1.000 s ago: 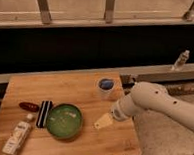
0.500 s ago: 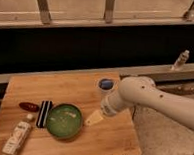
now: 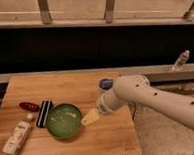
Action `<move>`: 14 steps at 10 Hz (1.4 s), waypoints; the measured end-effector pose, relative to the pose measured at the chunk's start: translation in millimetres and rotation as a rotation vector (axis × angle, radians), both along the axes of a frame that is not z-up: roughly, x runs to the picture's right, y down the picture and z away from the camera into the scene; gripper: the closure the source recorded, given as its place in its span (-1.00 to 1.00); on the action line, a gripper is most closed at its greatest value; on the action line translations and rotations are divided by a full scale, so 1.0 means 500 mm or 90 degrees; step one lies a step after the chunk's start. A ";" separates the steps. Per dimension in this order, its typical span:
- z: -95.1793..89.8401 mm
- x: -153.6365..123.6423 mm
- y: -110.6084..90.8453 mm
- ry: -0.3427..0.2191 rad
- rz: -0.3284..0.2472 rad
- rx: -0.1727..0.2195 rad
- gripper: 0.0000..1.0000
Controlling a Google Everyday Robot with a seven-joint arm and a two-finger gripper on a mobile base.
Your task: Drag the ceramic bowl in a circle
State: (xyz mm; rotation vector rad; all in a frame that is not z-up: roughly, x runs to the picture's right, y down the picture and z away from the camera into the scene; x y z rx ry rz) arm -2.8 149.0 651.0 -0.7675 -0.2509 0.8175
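Observation:
The ceramic bowl (image 3: 64, 121), round, shallow and glossy green, sits on the wooden table (image 3: 111, 138) left of centre near the front. My gripper (image 3: 90, 117) reaches in from the right on a white arm (image 3: 154, 98). Its pale fingers (image 3: 91, 117) point down-left and end higher than the bowl's right rim. The gripper is open and holds nothing. I cannot tell whether a fingertip touches the rim.
A small clear cup with blue inside (image 3: 106, 84) stands behind the arm's wrist. Left of the bowl lie a black striped item (image 3: 44, 113), a red object (image 3: 28, 106) and a white bottle (image 3: 17, 137). A small bottle (image 3: 181, 60) stands on the ledge at the far right.
The arm has moved slightly left above the table, bringing the gripper closer to the bowl's right rim. The bowl has not moved.

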 end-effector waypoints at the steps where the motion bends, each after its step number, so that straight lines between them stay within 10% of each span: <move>1: 0.002 0.001 0.001 0.001 -0.002 -0.003 -0.60; 8: 0.145 -0.197 0.008 -0.022 -0.076 -0.013 -0.60; 14: 0.130 -0.204 0.023 -0.010 -0.111 0.003 -0.60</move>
